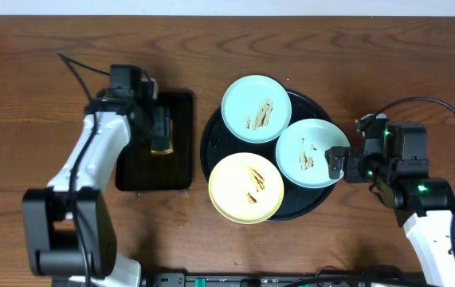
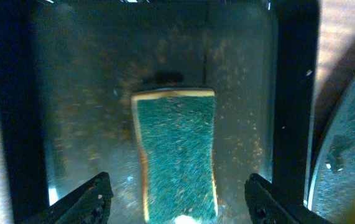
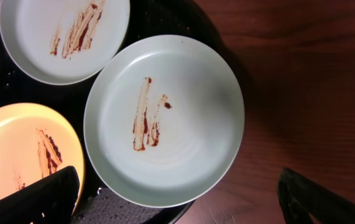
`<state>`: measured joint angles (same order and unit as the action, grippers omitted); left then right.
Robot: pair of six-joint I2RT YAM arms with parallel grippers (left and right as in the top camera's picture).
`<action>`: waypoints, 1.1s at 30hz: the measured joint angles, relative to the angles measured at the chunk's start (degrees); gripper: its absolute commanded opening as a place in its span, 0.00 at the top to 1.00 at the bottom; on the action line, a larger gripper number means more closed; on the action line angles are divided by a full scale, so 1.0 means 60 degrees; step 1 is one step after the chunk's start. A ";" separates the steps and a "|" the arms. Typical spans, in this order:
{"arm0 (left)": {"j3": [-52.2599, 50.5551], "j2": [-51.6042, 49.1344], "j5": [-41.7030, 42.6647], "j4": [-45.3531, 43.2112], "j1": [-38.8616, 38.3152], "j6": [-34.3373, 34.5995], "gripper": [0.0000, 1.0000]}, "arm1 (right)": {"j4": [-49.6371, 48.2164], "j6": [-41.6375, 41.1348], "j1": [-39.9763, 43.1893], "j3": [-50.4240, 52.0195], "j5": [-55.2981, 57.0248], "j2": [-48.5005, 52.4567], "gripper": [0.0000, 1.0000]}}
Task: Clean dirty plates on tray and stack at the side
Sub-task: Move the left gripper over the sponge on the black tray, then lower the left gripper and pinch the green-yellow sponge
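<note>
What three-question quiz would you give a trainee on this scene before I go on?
1. True or false: the yellow plate carries brown streaks.
2. Which thing lies between the fingers of the left gripper in its wrist view? A) the sponge B) a cup C) a cloth
3. How many plates rest on the round tray?

Key: 1 true; 2 A; 3 three.
</note>
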<state>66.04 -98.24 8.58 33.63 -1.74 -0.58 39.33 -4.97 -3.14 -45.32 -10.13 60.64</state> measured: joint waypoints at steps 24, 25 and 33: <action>-0.0197 -0.0860 -0.0499 -0.0211 -0.0259 -0.0098 0.38 | 0.0004 0.0000 0.0000 0.0000 0.0004 0.0000 0.01; -0.0226 -0.0860 -0.0499 -0.0222 -0.0270 -0.0098 0.38 | 0.0004 0.0000 0.0000 0.0000 0.0000 0.0000 0.01; -0.0273 -0.0863 -0.0499 -0.0335 -0.0350 -0.0124 0.44 | 0.0004 0.0000 0.0000 0.0000 0.0000 0.0000 0.01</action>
<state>64.40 -103.42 5.58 31.62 -3.84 -1.32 39.35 -4.97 -3.14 -45.32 -10.13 60.64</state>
